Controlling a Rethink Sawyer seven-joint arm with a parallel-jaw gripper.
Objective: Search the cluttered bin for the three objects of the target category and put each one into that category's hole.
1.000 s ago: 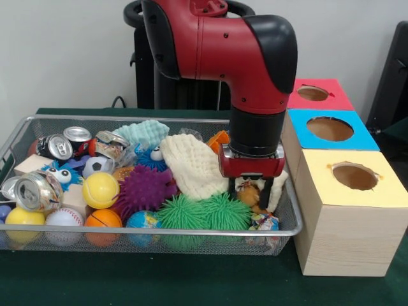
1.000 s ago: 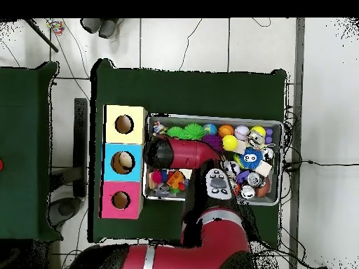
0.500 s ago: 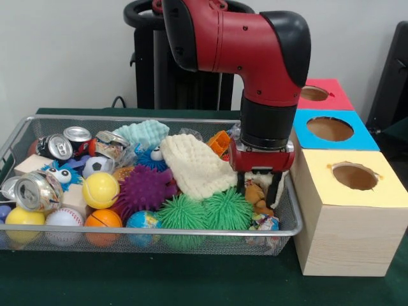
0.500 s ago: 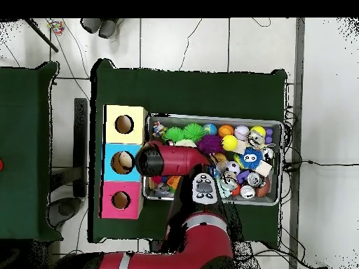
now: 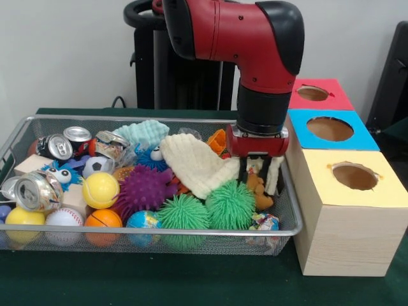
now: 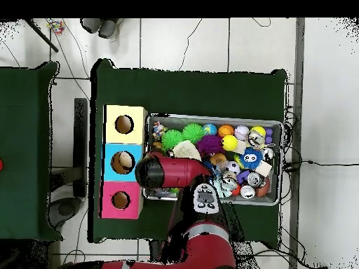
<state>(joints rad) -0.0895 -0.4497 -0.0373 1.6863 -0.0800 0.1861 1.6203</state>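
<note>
Front view: the claw (image 5: 257,175) is open around a small brown toy (image 5: 257,189) inside the bin (image 5: 290,224), at its 3 o'clock end. No toy sits in a hole (image 5: 354,176) yet.

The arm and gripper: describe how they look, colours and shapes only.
The arm is thick and rounded, glossy red, with a black cap at its elbow and a black cylindrical wrist section below. The gripper has a red block body with dark fingers and pale pads. From overhead, the arm's lower part carries a white panel with dark buttons. No loose cables show on the arm.
</note>
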